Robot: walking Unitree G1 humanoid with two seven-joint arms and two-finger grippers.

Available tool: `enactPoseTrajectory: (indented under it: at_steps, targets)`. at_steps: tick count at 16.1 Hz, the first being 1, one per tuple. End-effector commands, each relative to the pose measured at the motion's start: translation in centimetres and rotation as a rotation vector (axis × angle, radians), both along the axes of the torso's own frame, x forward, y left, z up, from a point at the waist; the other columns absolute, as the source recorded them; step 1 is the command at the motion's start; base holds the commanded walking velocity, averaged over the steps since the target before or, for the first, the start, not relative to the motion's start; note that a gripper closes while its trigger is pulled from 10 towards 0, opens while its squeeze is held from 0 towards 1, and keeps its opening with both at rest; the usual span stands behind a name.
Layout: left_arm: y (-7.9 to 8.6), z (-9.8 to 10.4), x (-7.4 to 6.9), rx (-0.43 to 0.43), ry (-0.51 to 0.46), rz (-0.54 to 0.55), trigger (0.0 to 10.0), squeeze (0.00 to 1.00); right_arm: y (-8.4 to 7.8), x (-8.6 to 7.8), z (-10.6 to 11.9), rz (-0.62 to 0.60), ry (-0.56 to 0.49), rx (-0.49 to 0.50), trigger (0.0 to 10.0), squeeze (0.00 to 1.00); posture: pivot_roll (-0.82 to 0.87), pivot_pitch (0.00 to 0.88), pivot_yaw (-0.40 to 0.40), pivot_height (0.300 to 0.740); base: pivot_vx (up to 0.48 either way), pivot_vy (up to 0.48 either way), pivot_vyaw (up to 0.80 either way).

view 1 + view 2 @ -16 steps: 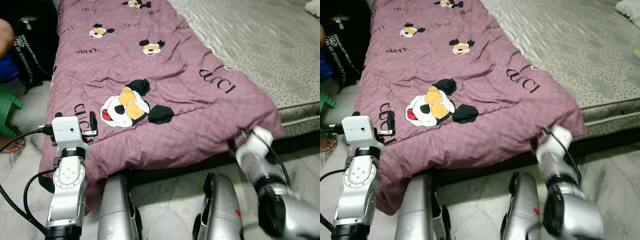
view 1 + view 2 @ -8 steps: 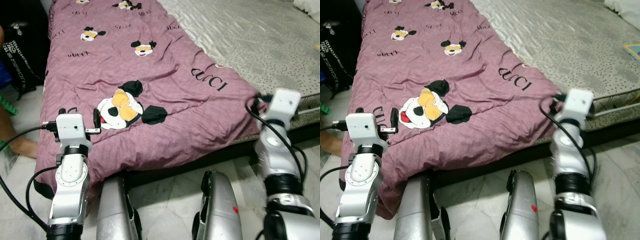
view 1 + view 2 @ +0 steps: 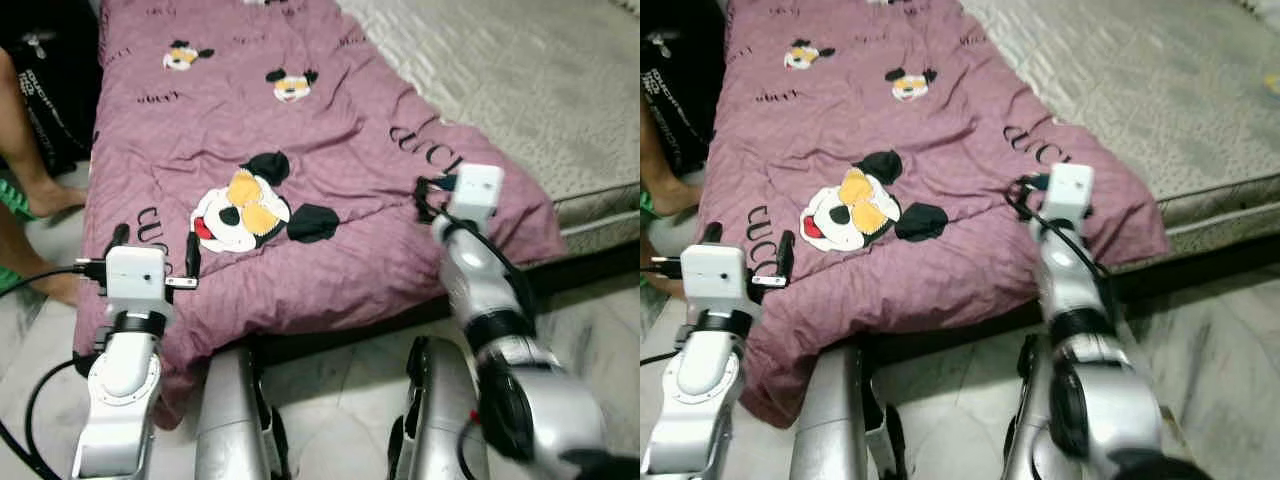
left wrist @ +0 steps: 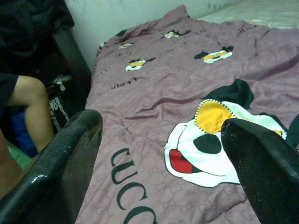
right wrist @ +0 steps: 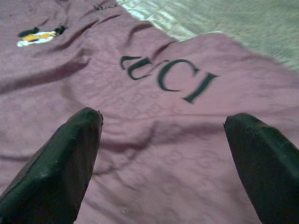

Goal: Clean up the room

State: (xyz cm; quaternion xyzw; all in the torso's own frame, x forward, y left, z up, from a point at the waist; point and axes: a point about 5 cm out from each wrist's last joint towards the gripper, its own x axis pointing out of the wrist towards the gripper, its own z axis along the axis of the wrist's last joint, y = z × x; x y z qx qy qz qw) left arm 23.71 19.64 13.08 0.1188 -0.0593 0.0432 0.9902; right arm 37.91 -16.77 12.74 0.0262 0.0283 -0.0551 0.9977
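A wide bed (image 3: 560, 90) takes up most of the scene, its bare mattress covered in a grey, quilted, faintly speckled fabric. Over the bed's left part lies a mauve blanket (image 3: 250, 130), soft and lightly rumpled, printed with black lettering and cartoon mouse heads in white, black and yellow; its near edge hangs over the side of the bed toward the pale marble-patterned floor (image 3: 340, 400). At the far left, beside the bed, a person's bare legs (image 3: 30, 160) stand next to a black bag (image 3: 50, 70).

The left tool (image 3: 152, 248) hovers over the blanket's near left corner, its two long black fingers (image 4: 56, 172) spread wide apart with nothing between them; in the left wrist view the large mouse head and the lettering lie just beyond its tips. The right tool (image 5: 163, 158) is over the blanket's near right part, close to the lettering there, its fingers likewise spread wide and empty, the wrinkled cloth just under and ahead of them. The left tool does not touch the fabric; whether the right one does cannot be told.
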Motion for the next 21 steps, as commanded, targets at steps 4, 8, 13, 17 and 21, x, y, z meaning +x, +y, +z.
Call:
enactPoseTrajectory:
  at_steps: [4,8,13,17,21]
  targets:
    - [0.3,0.5,-1.2,0.016,0.020,0.025,10.0,0.00,1.0,0.5,-1.0,0.003,0.122,0.067,10.0,0.00,0.20,0.192,0.079,0.524,0.000,0.000,0.00]
    - [0.2,-0.1,-1.9,0.007,0.060,0.033,10.0,0.00,-2.9,-2.0,-5.7,-0.204,0.390,0.152,10.0,0.00,0.19,0.207,0.080,0.524,0.000,0.000,0.00]
    - [0.2,-0.3,-0.9,-0.003,0.073,0.046,10.0,0.00,-7.6,-2.8,-5.1,-0.362,0.350,0.119,10.0,0.00,0.16,0.184,0.084,0.524,0.000,0.000,0.00]
    - [-0.7,-0.1,0.3,-0.034,0.044,0.033,10.0,0.00,-8.9,-2.8,-3.6,-0.325,0.199,0.049,10.0,0.00,0.09,0.137,0.085,0.524,0.000,0.000,0.00]
    - [-1.2,-0.4,1.9,-0.052,0.031,0.015,10.0,0.00,-6.6,-3.5,-0.6,-0.188,-0.059,-0.180,10.0,0.00,0.02,0.082,0.107,0.524,0.000,0.000,0.00]
